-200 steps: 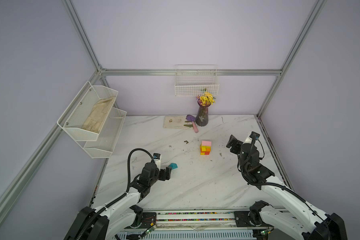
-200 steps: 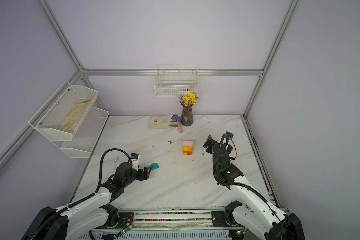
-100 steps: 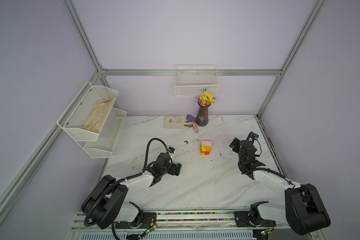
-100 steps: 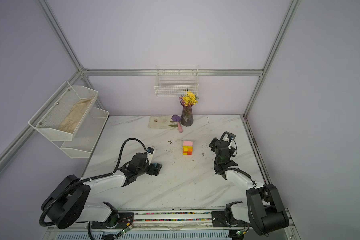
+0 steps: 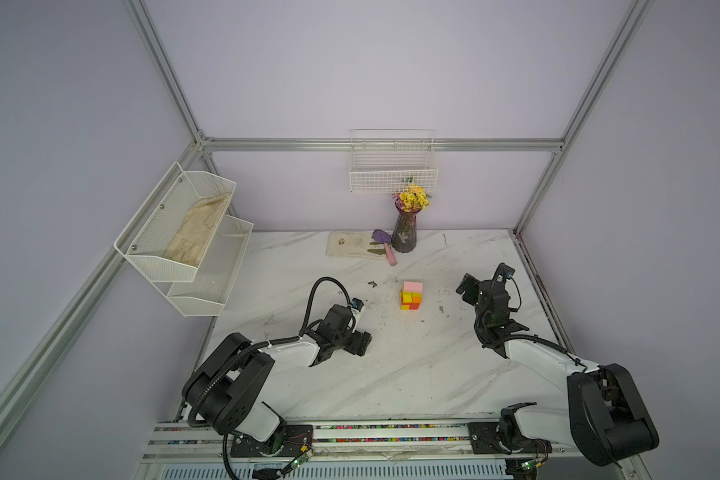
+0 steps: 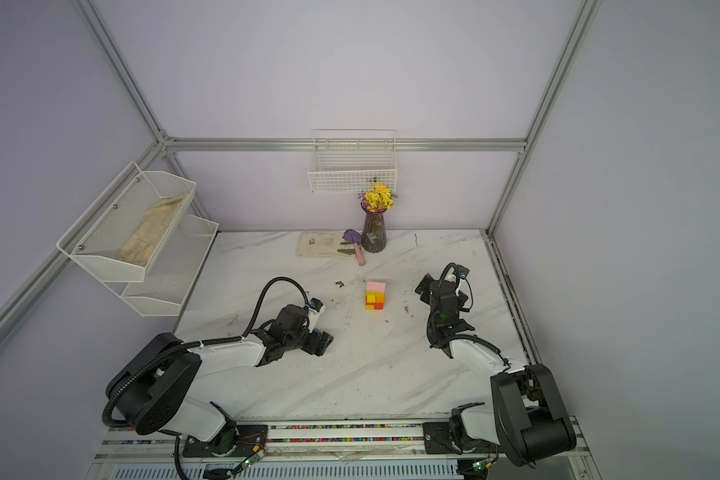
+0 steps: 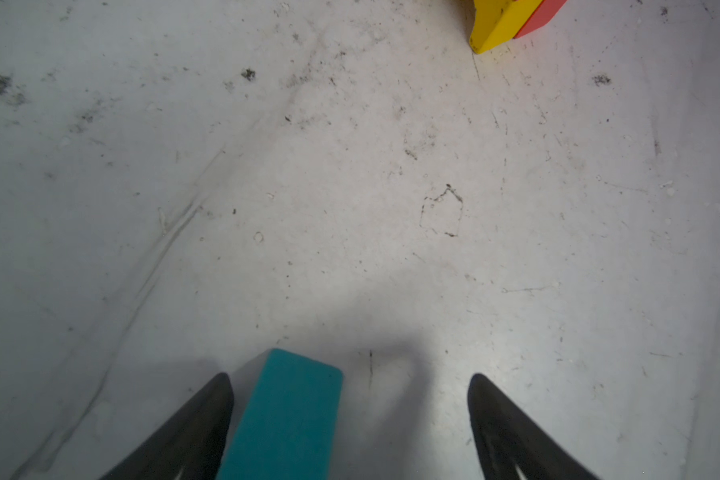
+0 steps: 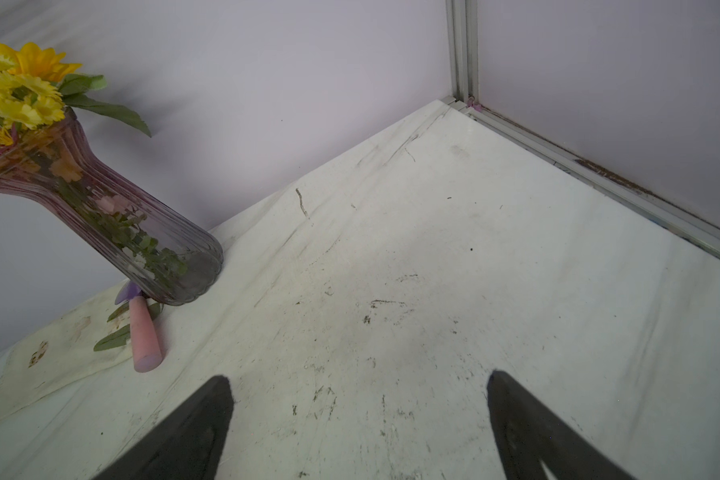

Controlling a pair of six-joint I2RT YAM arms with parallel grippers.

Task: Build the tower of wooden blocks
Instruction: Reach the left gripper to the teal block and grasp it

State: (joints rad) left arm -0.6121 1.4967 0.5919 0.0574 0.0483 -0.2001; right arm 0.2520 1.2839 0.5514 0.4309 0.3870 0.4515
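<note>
The tower (image 5: 411,297) (image 6: 376,296) stands mid-table, a short stack of red, orange and yellow wood blocks with a pink one on top. Its yellow and red base (image 7: 512,20) shows at the edge of the left wrist view. A teal block (image 7: 283,415) lies on the table between the jaws of my left gripper (image 7: 348,378) (image 5: 360,343). It sits close beside one finger, with a wide gap to the other finger; the gripper is open. Both top views hide the teal block under that gripper. My right gripper (image 5: 466,286) (image 8: 358,378) is open and empty, right of the tower.
A purple vase of yellow flowers (image 5: 406,232) (image 8: 100,216), a stained cloth (image 5: 350,245) and a pink-handled trowel (image 5: 387,253) lie at the back. A wire basket (image 5: 393,170) hangs on the back wall. A two-tier mesh shelf (image 5: 184,232) hangs on the left wall.
My left gripper has reached forward and down over the teal block, which was visible at its tip before. The right arm has folded lower; its gripper stays near the same spot.
</note>
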